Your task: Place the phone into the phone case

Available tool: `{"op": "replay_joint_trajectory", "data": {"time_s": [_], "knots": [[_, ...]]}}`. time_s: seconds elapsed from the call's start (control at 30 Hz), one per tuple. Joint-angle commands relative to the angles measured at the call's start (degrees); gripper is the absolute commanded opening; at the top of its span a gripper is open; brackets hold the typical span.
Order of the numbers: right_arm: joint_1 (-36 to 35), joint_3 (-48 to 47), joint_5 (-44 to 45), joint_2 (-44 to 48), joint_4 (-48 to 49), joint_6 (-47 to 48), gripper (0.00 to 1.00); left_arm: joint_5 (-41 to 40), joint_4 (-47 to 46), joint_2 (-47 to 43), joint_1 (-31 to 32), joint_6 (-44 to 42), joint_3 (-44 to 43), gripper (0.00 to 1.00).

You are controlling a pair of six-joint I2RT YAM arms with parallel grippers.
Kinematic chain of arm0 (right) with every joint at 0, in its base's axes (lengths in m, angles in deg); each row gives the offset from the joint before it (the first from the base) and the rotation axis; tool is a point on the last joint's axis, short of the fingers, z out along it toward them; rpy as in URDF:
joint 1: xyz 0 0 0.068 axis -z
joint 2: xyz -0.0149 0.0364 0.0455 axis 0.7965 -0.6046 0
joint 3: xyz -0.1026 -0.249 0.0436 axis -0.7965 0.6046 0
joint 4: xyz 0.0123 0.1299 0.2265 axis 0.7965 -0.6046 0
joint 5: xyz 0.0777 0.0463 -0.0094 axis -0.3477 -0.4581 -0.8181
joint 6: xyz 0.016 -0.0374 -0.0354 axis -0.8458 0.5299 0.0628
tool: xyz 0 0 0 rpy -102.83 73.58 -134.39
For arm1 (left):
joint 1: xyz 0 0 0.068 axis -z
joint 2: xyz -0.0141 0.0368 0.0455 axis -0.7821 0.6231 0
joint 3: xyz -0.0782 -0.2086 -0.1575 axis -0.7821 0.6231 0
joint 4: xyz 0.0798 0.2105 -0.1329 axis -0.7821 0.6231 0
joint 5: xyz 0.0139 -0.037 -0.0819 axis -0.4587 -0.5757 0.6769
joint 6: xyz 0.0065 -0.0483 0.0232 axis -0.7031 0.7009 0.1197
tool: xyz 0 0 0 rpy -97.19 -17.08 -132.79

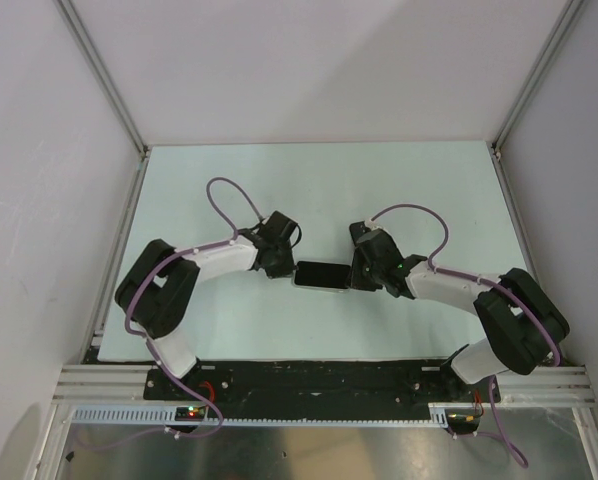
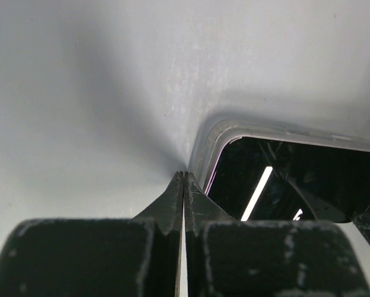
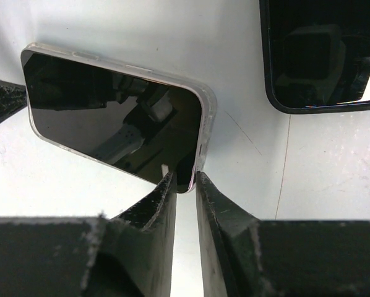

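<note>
Seen from above, the phone [image 1: 322, 275] lies on the table [image 1: 429, 190], left gripper [image 1: 282, 264] at its 9 o'clock, right gripper [image 1: 357, 274] at 3; left wrist: fingers [image 2: 172, 198] pressed together, empty, tips against the clear case [image 2: 213, 139] ringing the phone; right wrist: fingers [image 3: 219, 204] narrowly parted, at the phone's corner.

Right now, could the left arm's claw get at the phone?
Probably yes: the left claw, shut, sits right at a corner of the phone with nothing between; the right claw is only at the far end.
</note>
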Motion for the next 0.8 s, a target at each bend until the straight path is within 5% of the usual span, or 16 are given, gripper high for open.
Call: {"op": "replay_joint_trajectory", "data": {"time_s": [0.0,0.33,0.77], "knots": [[-0.5,-0.8,0.1,-0.4,1.6,0.1,0.20,1.7,-1.2,-3.5,1.4,2.2,1.7,0.00],[-1.0,-0.8,-4.1,-0.9,0.0,-2.5,0.05,3.3,-2.1,-4.0,4.2,4.0,3.0,0.00],[-3.3,-0.9,-7.2,-3.8,1.1,-4.8,0.00,5.5,-2.8,-2.1,6.1,4.9,1.6,0.00]]}}
